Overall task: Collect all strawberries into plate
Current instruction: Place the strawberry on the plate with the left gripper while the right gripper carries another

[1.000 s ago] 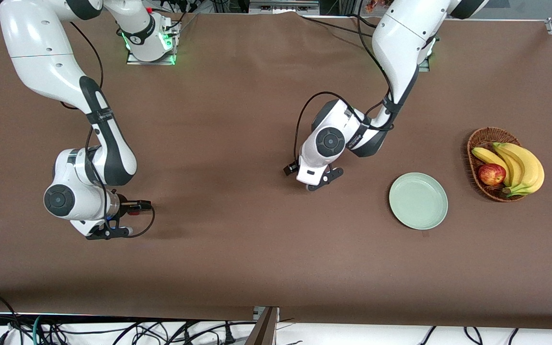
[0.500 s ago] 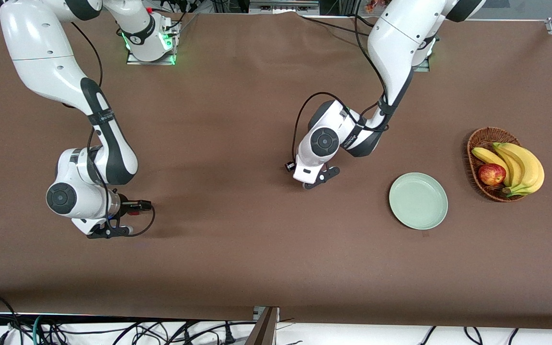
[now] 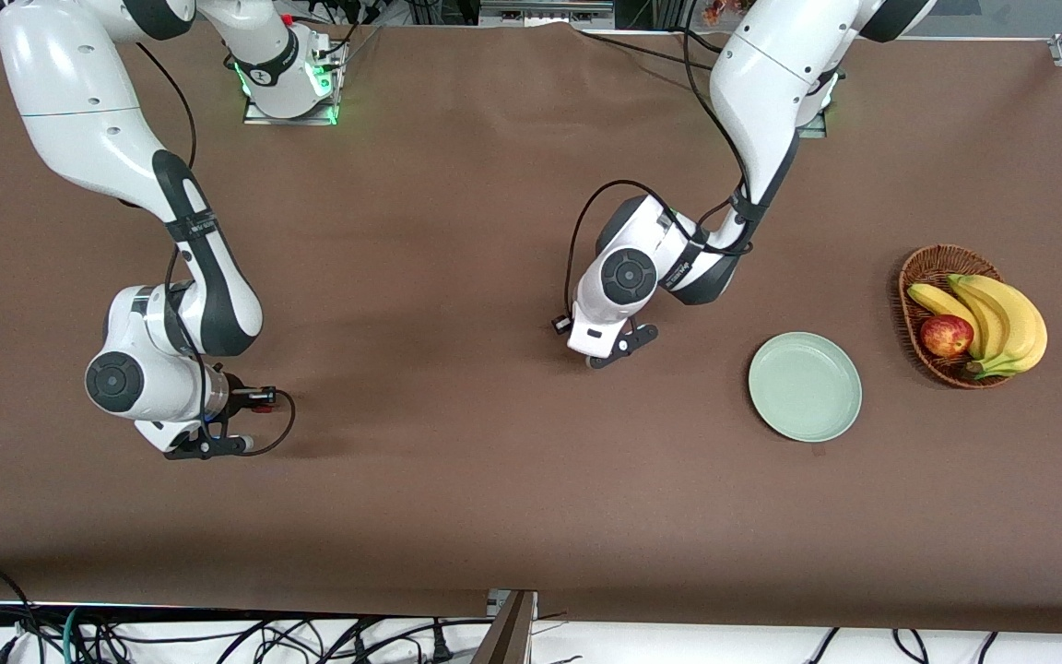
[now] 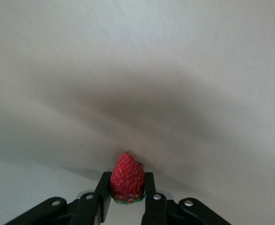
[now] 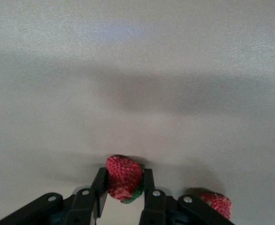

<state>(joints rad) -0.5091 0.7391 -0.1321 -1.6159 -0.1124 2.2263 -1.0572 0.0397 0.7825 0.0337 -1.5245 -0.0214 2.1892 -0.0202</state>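
Note:
My left gripper [image 4: 127, 190] is shut on a red strawberry [image 4: 127, 177], tip pointing out from between the fingers, low over the brown table. In the front view the left gripper [image 3: 598, 360] is near the table's middle, beside the pale green plate [image 3: 805, 386], which holds nothing. My right gripper [image 5: 123, 187] is shut on another strawberry [image 5: 123, 177]; one more strawberry [image 5: 216, 204] lies on the table right beside its fingers. The right gripper [image 3: 208, 449] is low at the right arm's end of the table. In the front view the hands hide the berries.
A brown wicker basket [image 3: 935, 263] stands at the left arm's end, farther from the middle than the plate. It holds yellow bananas [image 3: 1001, 318] and a red apple [image 3: 946, 335]. Cables hang along the table's front edge [image 3: 513, 604].
Both grippers have closed, each on a strawberry. Both hands have stayed low over their spots, shifting only slightly.

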